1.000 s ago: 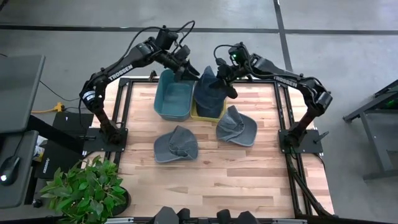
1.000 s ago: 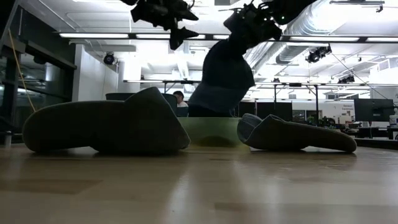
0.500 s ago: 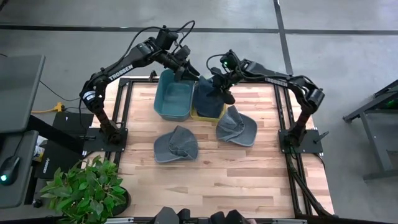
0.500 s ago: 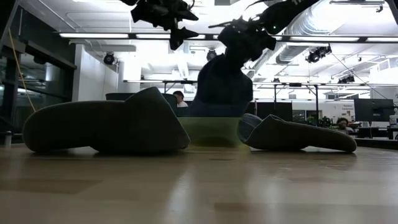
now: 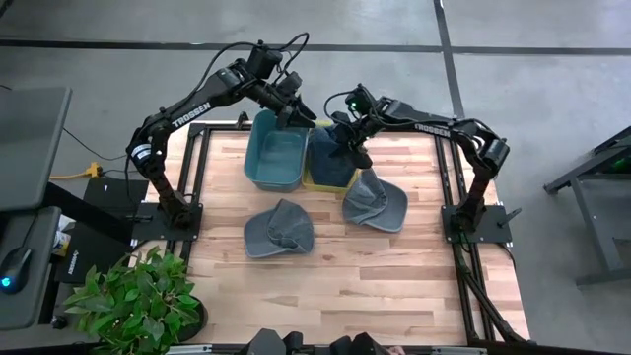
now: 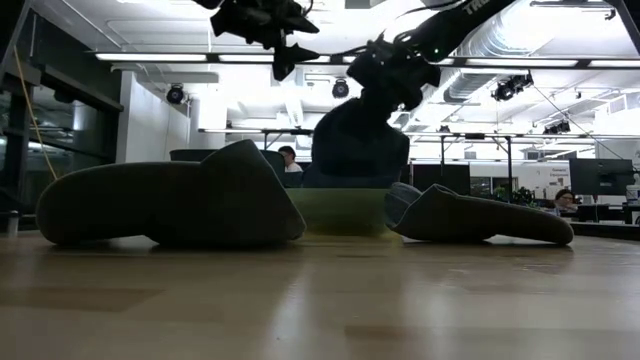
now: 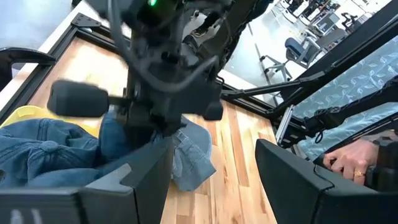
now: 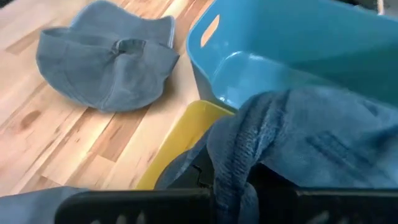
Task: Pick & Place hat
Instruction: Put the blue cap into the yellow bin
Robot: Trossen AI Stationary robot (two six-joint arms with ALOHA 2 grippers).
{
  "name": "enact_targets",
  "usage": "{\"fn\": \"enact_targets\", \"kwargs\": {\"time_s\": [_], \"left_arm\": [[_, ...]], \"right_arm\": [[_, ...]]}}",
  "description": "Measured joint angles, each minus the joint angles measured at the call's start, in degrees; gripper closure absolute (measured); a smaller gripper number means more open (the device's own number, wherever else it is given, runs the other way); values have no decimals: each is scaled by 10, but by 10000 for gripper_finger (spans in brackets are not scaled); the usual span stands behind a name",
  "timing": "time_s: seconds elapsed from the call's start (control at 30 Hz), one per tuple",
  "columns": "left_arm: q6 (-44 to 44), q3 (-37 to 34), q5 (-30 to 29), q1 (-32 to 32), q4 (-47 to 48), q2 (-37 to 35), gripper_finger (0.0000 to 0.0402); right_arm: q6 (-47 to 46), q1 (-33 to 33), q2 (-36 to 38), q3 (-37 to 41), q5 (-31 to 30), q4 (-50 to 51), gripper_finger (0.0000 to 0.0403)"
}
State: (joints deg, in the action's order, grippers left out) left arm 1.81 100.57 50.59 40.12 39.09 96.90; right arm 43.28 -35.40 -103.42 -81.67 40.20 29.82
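A blue denim hat [image 5: 328, 158] sits with its lower part in the yellow bin [image 6: 335, 211], beside the teal bin [image 5: 275, 160]. My right gripper [image 5: 349, 141] is above the yellow bin and shut on this hat; in the low view the hat [image 6: 358, 143] bulges below the gripper [image 6: 392, 72]. My left gripper [image 5: 292, 109] hovers open over the teal bin's far rim, touching nothing. Two more grey-blue hats lie flat on the wooden table, one near the left [image 5: 279, 229] and one to the right [image 5: 375, 200]. My right gripper pinches a bunched fold of the denim hat [image 8: 231, 177] between its two fingers, coming from above and slanting down. The cloth is gathered in several layers. The hat hangs below the fingers, its lower part inside the yellow bin [image 8: 179, 138].
The teal bin [image 8: 292, 53] stands against the yellow bin's left side. The left hat [image 6: 170, 205] and right hat [image 6: 480, 216] lie in front of the bins. Bare wood spans the near half of the table [image 5: 394, 281]. A potted plant [image 5: 133, 296] stands off the near-left corner.
My right gripper has moved down, still shut on the denim hat. The hat, whose lower part already hung in the yellow bin, has sunk deeper into it and bunched up.
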Motion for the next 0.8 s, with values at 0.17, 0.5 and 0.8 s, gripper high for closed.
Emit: {"fn": "enact_targets", "kwargs": {"time_s": [0.17, 0.5, 0.8], "left_arm": [[2, 0, 0, 0, 0, 0, 176], [13, 0, -2, 0, 0, 0, 176], [15, 0, -21, 0, 0, 0, 177]], "right_arm": [[4, 7, -23, 0, -12, -14, 403], [8, 4, -45, 0, -66, -36, 403], [22, -1, -42, -13, -73, -82, 403]]}}
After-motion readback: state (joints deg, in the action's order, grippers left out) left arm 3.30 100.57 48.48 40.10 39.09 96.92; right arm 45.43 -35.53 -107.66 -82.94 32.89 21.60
